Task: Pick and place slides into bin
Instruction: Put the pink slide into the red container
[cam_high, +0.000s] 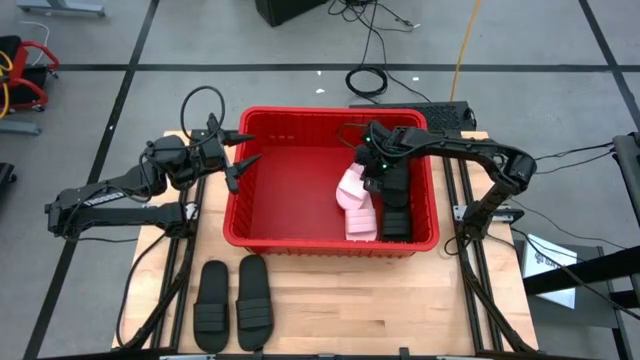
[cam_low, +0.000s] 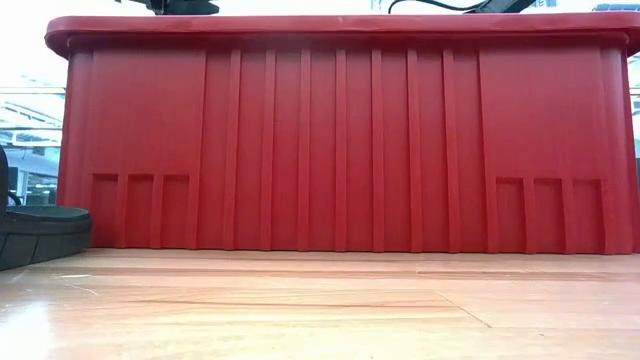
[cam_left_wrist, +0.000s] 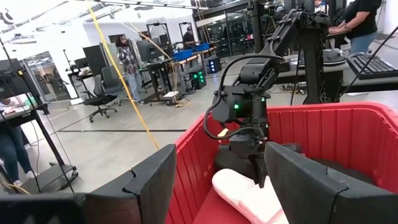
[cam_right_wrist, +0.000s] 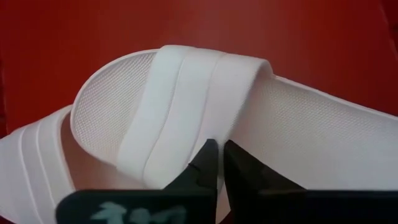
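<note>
Red bin (cam_high: 262, 232), right fingers (cam_right_wrist: 216, 163) nearly closed over pink slide (cam_right_wrist: 186, 118)

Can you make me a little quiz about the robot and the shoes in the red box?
1. How many black slides lie on the table outside the bin?
2. True or false: the left gripper is holding a slide.
3. Which gripper is inside the bin, just above the pale pink slides? A) left B) right C) both

Key: 1. Two, side by side in front of the bin. 2. False; it is open and empty, at the bin's left rim. 3. B; its fingers are nearly closed, right at the strap of a pale slide.
</note>
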